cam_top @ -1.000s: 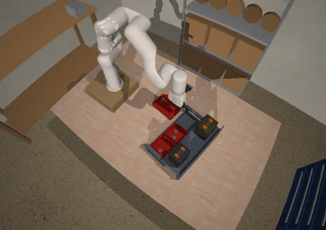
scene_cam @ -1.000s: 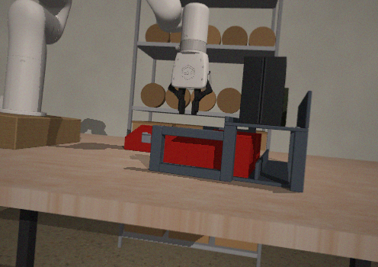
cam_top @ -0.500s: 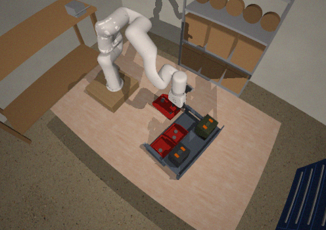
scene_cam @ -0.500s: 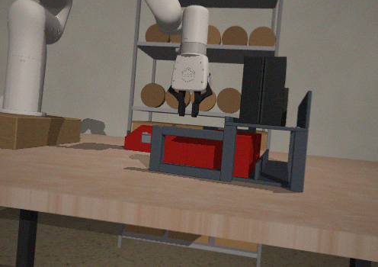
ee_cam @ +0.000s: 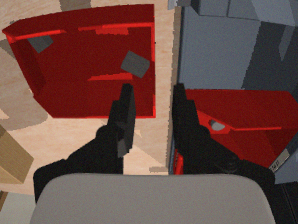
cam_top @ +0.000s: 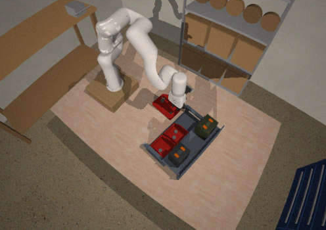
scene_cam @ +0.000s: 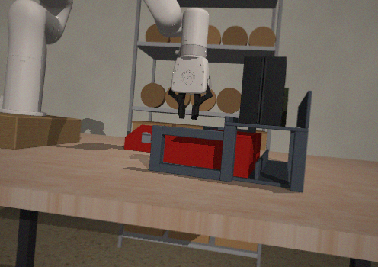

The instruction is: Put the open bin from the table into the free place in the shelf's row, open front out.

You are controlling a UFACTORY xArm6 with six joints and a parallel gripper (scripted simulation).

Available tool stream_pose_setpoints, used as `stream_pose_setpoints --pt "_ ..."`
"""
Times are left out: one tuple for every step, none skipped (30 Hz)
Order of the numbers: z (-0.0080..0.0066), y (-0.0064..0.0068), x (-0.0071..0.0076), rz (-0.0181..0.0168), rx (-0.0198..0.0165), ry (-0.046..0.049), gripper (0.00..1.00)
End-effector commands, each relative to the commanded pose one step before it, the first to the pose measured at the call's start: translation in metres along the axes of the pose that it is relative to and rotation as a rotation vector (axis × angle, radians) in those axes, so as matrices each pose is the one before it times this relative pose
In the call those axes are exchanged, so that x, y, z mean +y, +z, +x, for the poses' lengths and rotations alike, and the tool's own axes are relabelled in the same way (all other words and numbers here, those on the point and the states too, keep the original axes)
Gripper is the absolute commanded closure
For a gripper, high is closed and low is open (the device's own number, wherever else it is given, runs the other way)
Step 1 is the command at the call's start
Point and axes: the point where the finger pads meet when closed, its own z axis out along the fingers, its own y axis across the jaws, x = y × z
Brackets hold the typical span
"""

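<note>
White arm's pedestal, a tan block (cam_top: 98, 97), stood at the left of the pale wooden surface (cam_top: 98, 123). Right of it, the loose red open-topped plastic bin (cam_top: 163, 104) rested on the surface just beside the grey metal shelf frame (cam_top: 154, 154), small grey parts (ee_cam: 136, 64) inside it. The black two-fingered hand (scene_cam: 189, 114) hung above the bin's right wall, fingers partly apart and gripping nothing, one over the bin, one over the frame's edge. Further right, two red bins (cam_top: 169, 139) sat in the shelf row, with two dark boxes bearing orange marks (cam_top: 206, 126) on the board behind.
</note>
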Motion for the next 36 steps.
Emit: stream_pose_setpoints --pt "0.00038 0.00652 0.00114 -0.00276 0.00092 0.00000 0.67" --pt "0.00000 0.00000 0.00000 0.00000 0.00000 0.00000 0.67" --pt "0.00000 0.00000 0.00000 0.00000 0.00000 0.00000 0.67" --pt "0.00000 0.00000 0.00000 0.00000 0.00000 0.00000 0.67" --pt "0.00000 0.00000 0.00000 0.00000 0.00000 0.00000 0.67" --pt "0.00000 0.00000 0.00000 0.00000 0.00000 0.00000 0.67" --pt "0.00000 0.00000 0.00000 0.00000 0.00000 0.00000 0.67" --pt "0.00000 0.00000 0.00000 0.00000 0.00000 0.00000 0.67" --pt "0.00000 0.00000 0.00000 0.00000 0.00000 0.00000 0.67" --pt "0.00000 0.00000 0.00000 0.00000 0.00000 0.00000 0.67" --pt "0.00000 0.00000 0.00000 0.00000 0.00000 0.00000 0.67" --pt "0.00000 0.00000 0.00000 0.00000 0.00000 0.00000 0.67" --pt "0.00000 0.00000 0.00000 0.00000 0.00000 0.00000 0.67" --pt "0.00003 0.00184 0.00009 -0.00019 0.00006 0.00000 0.67" --pt "0.00000 0.00200 0.00000 0.00005 -0.00002 0.00000 0.67" --pt "0.00000 0.00200 0.00000 0.00005 -0.00002 0.00000 0.67" --pt "0.00000 0.00200 0.00000 0.00005 -0.00002 0.00000 0.67" --pt "0.00000 0.00200 0.00000 0.00005 -0.00002 0.00000 0.67" --pt "0.00000 0.00000 0.00000 0.00000 0.00000 0.00000 0.67" --pt "0.00000 0.00000 0.00000 0.00000 0.00000 0.00000 0.67" --pt "0.00000 0.00000 0.00000 0.00000 0.00000 0.00000 0.67" --pt "0.00000 0.00000 0.00000 0.00000 0.00000 0.00000 0.67" --pt "0.00000 0.00000 0.00000 0.00000 0.00000 0.00000 0.67" --pt "0.00000 0.00000 0.00000 0.00000 0.00000 0.00000 0.67" --pt "0.00000 0.00000 0.00000 0.00000 0.00000 0.00000 0.67" --pt "0.00000 0.00000 0.00000 0.00000 0.00000 0.00000 0.67" --pt "0.00000 0.00000 0.00000 0.00000 0.00000 0.00000 0.67" --pt "0.00000 0.00000 0.00000 0.00000 0.00000 0.00000 0.67" --pt "0.00000 0.00000 0.00000 0.00000 0.00000 0.00000 0.67" --pt "0.00000 0.00000 0.00000 0.00000 0.00000 0.00000 0.67" --pt "0.00003 0.00184 0.00008 -0.00019 0.00006 0.00000 0.67" --pt "0.00000 0.00200 -0.00001 0.00005 -0.00002 0.00000 0.67" --pt "0.00000 0.00200 -0.00001 0.00005 -0.00002 0.00000 0.67" --pt "0.00000 0.00200 -0.00001 0.00005 -0.00002 0.00000 0.67" --pt "0.00000 0.00200 -0.00001 0.00005 -0.00002 0.00000 0.67" --pt "0.00000 0.00000 0.00000 0.00000 0.00000 0.00000 0.67"
